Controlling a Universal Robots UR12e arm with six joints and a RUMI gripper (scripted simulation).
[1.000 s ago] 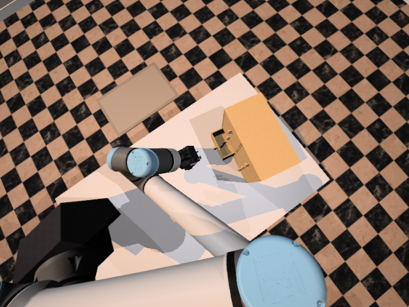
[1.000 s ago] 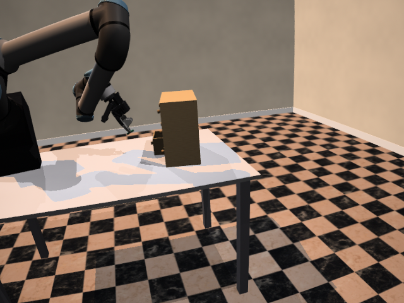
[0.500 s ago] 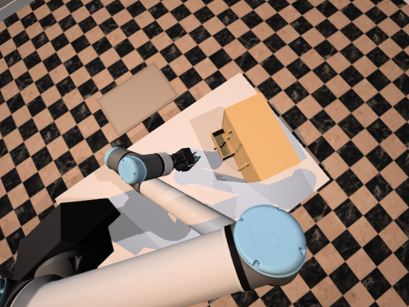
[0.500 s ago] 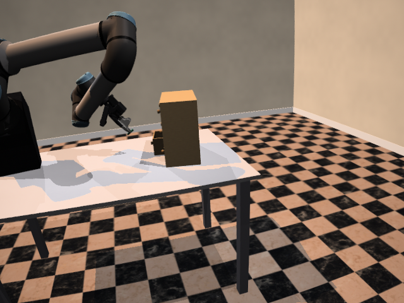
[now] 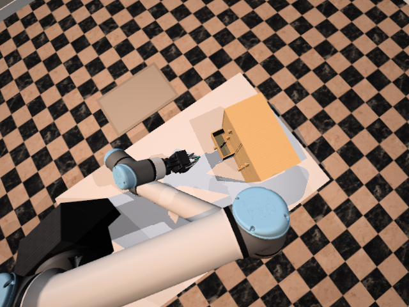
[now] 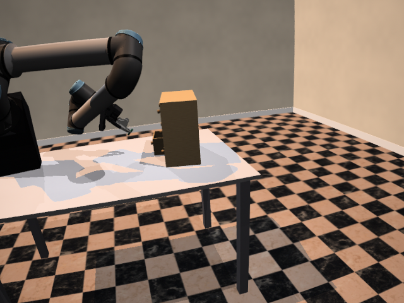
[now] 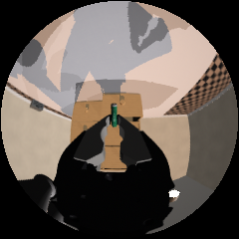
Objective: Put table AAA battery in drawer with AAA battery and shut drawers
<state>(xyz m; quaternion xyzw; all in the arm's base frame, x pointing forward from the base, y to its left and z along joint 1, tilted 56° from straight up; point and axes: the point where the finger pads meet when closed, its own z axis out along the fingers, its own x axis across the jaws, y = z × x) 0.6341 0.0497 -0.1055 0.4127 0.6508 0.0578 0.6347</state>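
The carrying step looks to be in hand. The black two-jaw gripper (image 5: 195,158) (image 6: 129,130) (image 7: 114,116) is nearly shut, with the small green AAA battery (image 5: 197,157) (image 6: 132,129) (image 7: 115,115) pinched at its tips. The battery is up in the air over the pale table (image 5: 239,84) (image 6: 32,199) (image 7: 189,50), in front of the tall orange-brown wooden chest (image 5: 264,135) (image 6: 180,133) (image 7: 82,117). It is not in a drawer yet.

One small wooden drawer (image 5: 218,152) (image 6: 158,146) (image 7: 131,107), low down on the chest, is pulled out. A small dark thing (image 5: 222,144) lies inside it. That may be the battery that was meant to be there, but it is too small to be sure. The chest stands upright.

Next, the arm needs to bring the green battery over the open drawer, keep it above the front wall, then go down a little and let go. The gripper comes in on a slant, so there may not be much room under the round knobs higher up. If it bumps the drawer, the drawer could slide or fall out, as nothing stops it. A hard bump could turn the chest too. After that, the drawer needs a soft, straight push until it is shut.
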